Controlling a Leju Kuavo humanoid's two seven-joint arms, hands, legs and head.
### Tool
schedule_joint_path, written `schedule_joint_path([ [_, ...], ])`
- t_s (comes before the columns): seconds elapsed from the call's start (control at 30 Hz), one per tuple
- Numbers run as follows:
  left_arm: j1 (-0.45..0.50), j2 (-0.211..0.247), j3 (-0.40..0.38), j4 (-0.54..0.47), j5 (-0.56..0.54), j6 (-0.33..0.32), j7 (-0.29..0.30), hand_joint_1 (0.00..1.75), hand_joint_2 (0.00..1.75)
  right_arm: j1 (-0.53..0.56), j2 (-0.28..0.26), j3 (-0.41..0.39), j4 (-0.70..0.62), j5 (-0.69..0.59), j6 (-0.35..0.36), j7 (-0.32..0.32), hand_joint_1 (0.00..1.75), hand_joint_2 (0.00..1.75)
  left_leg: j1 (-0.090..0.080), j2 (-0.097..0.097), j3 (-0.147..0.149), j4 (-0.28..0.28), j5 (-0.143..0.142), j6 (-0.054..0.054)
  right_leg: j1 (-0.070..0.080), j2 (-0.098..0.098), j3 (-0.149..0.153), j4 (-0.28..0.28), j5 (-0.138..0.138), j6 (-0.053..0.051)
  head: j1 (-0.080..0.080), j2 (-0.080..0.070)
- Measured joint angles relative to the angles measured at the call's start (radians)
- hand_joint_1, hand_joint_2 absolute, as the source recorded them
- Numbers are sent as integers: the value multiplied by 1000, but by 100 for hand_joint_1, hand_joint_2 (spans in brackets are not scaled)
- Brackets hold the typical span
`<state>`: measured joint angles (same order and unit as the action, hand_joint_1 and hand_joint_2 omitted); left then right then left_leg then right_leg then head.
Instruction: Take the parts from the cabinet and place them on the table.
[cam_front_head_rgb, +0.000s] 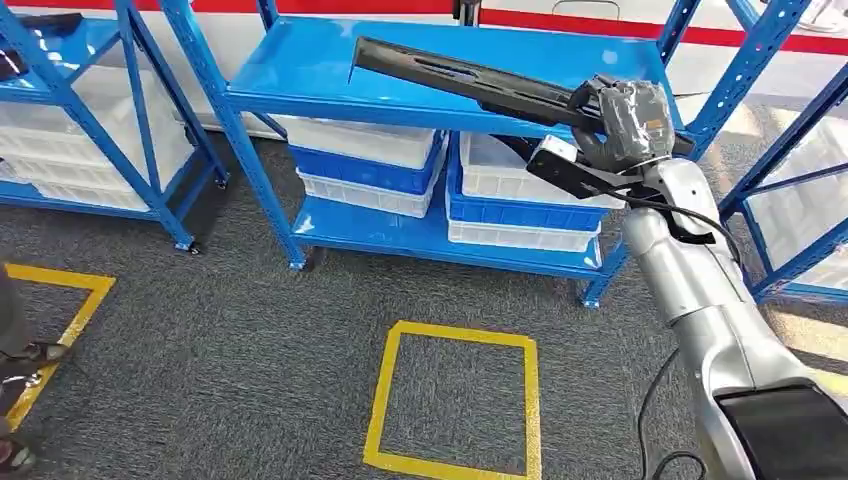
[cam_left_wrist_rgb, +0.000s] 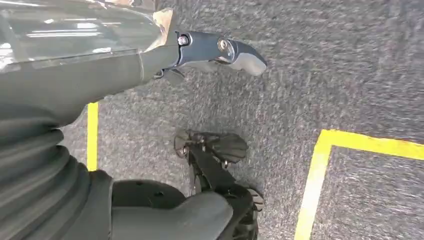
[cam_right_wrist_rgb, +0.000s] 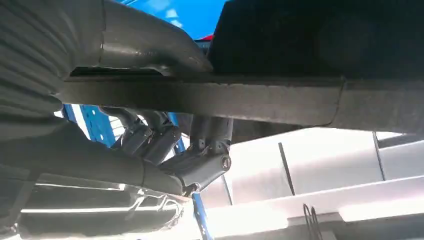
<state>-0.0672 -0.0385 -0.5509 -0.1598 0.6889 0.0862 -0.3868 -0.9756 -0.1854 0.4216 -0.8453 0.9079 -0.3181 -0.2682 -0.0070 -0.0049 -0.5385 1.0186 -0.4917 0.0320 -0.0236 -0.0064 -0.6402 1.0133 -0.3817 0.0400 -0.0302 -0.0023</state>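
A long black part (cam_front_head_rgb: 450, 75) lies slanted over the top shelf of the blue cabinet (cam_front_head_rgb: 300, 70), its far end pointing left. My right hand (cam_front_head_rgb: 625, 115) grips the part's near right end at the shelf's front right corner. In the right wrist view the hand (cam_right_wrist_rgb: 165, 145) wraps the dark part (cam_right_wrist_rgb: 225, 97) from beneath, with the thumb across it. My left hand (cam_left_wrist_rgb: 125, 65) hangs over the carpet, its fingers apart and holding nothing.
White and blue bins (cam_front_head_rgb: 520, 195) fill the cabinet's lower shelves. More blue racks stand at the left (cam_front_head_rgb: 70, 110) and right (cam_front_head_rgb: 800, 200). A yellow taped square (cam_front_head_rgb: 455, 400) marks the grey carpet in front. A person's shoe (cam_front_head_rgb: 30, 355) is at the left edge.
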Motion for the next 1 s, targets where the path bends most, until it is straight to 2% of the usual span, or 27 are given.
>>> schedule_joint_path([
  [0.03,0,0,0,0,1,0,0,0,175,2,0,0,0,2,0,0,175,175,0,1,-6,-11,14,9,3,1,-1,-5,9,8,2,0],
  [0.07,0,-3,0,0,2,0,0,0,175,4,-3,0,1,3,0,1,175,175,12,9,-6,-25,35,16,5,1,-12,7,-5,6,2,0],
  [0.13,-1,-2,0,0,2,0,0,0,175,6,-7,-1,1,4,0,2,175,175,7,10,-34,-30,61,34,8,3,-52,98,-104,-16,7,0],
  [0.17,-1,-2,-1,0,2,0,-1,0,175,9,-12,-2,1,4,0,3,175,175,6,9,-49,-30,73,35,7,4,-72,178,-152,-22,8,0],
  [0.2,0,-2,-2,0,2,0,-1,0,175,15,-18,-4,0,4,0,5,175,175,6,9,-67,-29,85,35,7,4,-91,264,-188,-19,7,0],
  [0.23,0,-1,-3,0,2,-1,-1,0,175,22,-19,-7,-1,4,1,5,175,175,6,9,-81,-29,97,35,7,4,-93,307,-191,-10,9,0],
  [0.27,0,-2,-5,0,2,-1,-2,0,175,28,-25,-9,-3,5,3,6,175,175,6,9,-95,-28,108,33,6,4,-78,311,-176,2,8,0],
  [0.3,0,-2,-6,0,2,-2,-2,0,175,33,-27,-10,-5,6,5,7,175,175,7,9,-109,-26,118,29,4,4,-44,277,-147,17,8,0],
  [0.33,0,-3,-7,0,2,-5,-2,0,175,37,-31,-13,-10,9,5,10,175,175,8,9,-123,-23,128,24,2,4,5,210,-118,28,9,0],
  [0.37,-1,-2,-8,0,2,-6,-2,0,175,39,-34,-15,-16,11,5,14,175,175,9,10,-136,-17,135,19,-2,3,64,125,-105,33,8,0],
  [0.4,-1,-1,-8,0,2,-7,-3,0,175,38,-37,-19,-22,11,6,15,175,175,4,10,-150,-7,141,11,-4,3,124,31,-138,27,10,0],
  [0.43,-1,0,-10,0,2,-7,-3,0,175,39,-38,-22,-31,13,7,16,175,175,2,12,-159,-2,149,6,11,8,149,-10,-154,15,7,0],
  [0.47,-1,1,-12,0,2,-7,-4,0,175,44,-43,-24,-33,14,7,17,175,175,0,12,-159,-2,160,3,10,8,136,-3,-147,13,8,0],
  [0.53,2,3,-15,0,2,-7,-4,0,175,50,-45,-25,-33,14,7,18,175,175,0,10,-162,-5,175,-1,10,7,128,3,-137,-2,5,0],
  [0.57,4,9,-15,1,2,-7,-4,0,175,53,-45,-25,-33,15,8,18,175,175,5,10,-172,-2,175,-5,-9,4,118,0,-126,-17,7,0],
  [0.6,3,8,-15,1,2,-7,-4,0,175,54,-46,-25,-33,15,9,18,175,175,6,6,-183,22,124,-14,-4,3,111,1,-115,-26,6,0],
  [0.63,4,8,-16,1,2,-7,-4,0,175,54,-47,-25,-36,16,9,19,175,175,9,6,-197,76,59,-21,-3,2,99,1,-104,-37,2,0],
  [0.67,4,7,-16,1,2,-8,-4,0,175,54,-47,-25,-36,16,9,19,175,175,12,6,-214,156,-3,-28,-2,3,87,2,-94,-40,0,0],
  [0.7,3,7,-16,1,2,-9,-4,0,175,54,-47,-25,-37,16,9,19,175,175,15,6,-230,234,-47,-32,0,3,76,2,-84,-40,2,0],
  [0.73,2,7,-16,1,2,-9,-4,0,175,54,-48,-26,-36,17,9,19,175,175,17,6,-238,296,-64,-35,2,3,63,3,-75,-40,2,0],
  [0.77,2,7,-16,1,2,-10,-4,0,175,55,-49,-26,-36,18,8,19,175,175,18,6,-227,316,-52,-35,3,3,52,4,-66,-39,1,0],
  [0.8,1,7,-16,1,2,-10,-4,0,175,56,-51,-26,-36,20,7,19,175,175,18,6,-199,296,-24,-33,3,3,42,4,-58,-35,1,0],
  [0.83,1,7,-16,1,2,-10,-5,0,175,57,-52,-26,-36,23,6,19,175,175,18,6,-152,241,7,-28,4,3,33,4,-50,-34,0,0],
  [0.87,0,7,-16,1,2,-10,-6,0,175,58,-54,-29,-37,26,5,19,175,175,18,5,-85,154,31,-20,5,4,27,4,-43,-29,1,0],
  [0.9,-3,9,-16,1,2,-10,-8,0,175,59,-56,-31,-41,28,3,19,175,175,16,1,-25,58,14,-10,5,3,24,4,-37,-25,1,0],
  [0.93,-3,11,-16,1,2,-10,-9,0,175,56,-58,-35,-44,30,2,19,175,175,11,-1,12,4,-10,-6,10,3,18,4,-30,-18,4,0],
  [1.0,-5,11,-16,1,2,-10,-11,0,175,53,-60,-39,-45,34,0,19,175,175,0,-1,1,-1,-1,3,1,-2,14,-2,-13,-2,2,0],
])
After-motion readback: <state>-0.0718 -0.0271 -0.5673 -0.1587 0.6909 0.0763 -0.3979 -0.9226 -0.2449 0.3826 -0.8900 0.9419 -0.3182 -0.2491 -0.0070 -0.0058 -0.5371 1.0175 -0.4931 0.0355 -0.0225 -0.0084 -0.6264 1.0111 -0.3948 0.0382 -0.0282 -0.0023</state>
